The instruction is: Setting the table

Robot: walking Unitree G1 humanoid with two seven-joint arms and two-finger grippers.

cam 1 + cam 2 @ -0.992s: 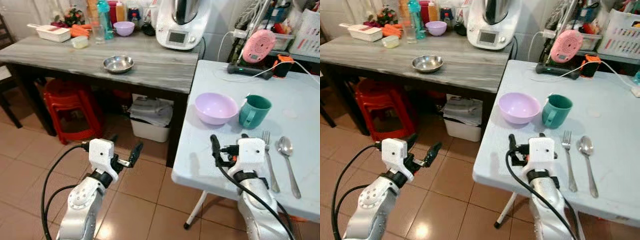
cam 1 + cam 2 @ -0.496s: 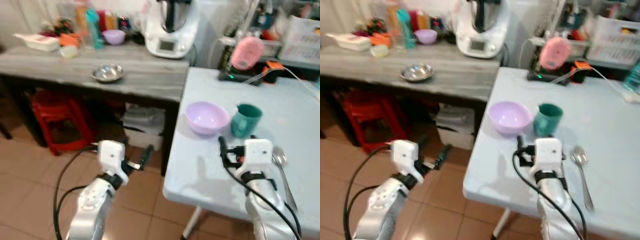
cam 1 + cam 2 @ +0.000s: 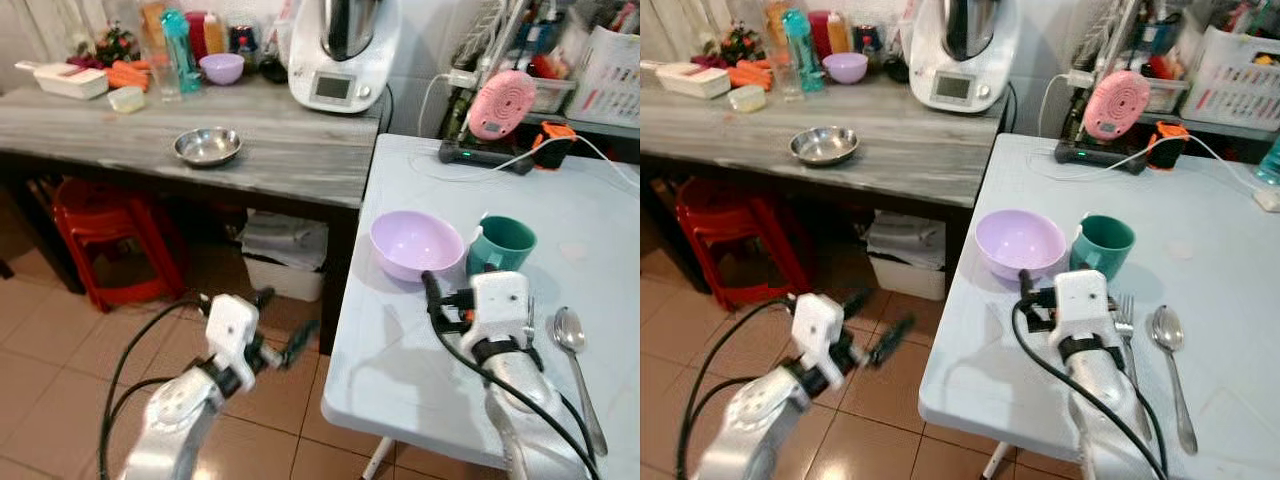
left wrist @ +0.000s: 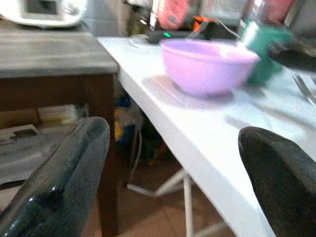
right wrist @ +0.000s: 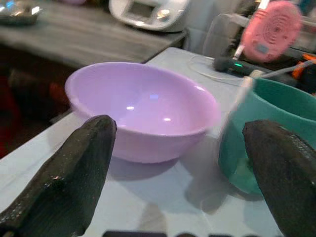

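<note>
Right gripper (image 5: 168,163) hovers low over the white table (image 3: 400,350), fingers spread and empty, just short of the lilac bowl (image 3: 416,243); green mug (image 3: 502,246) sits just beside the bowl, fork (image 3: 1127,330) and spoon (image 3: 577,352) alongside the arm. To grasp well: approach the bowl's near rim squarely, avoid nudging the mug. Left gripper (image 3: 280,335) hangs open over the floor. Versus a second ago, camera has shifted; right gripper is nearer the bowl.
</note>
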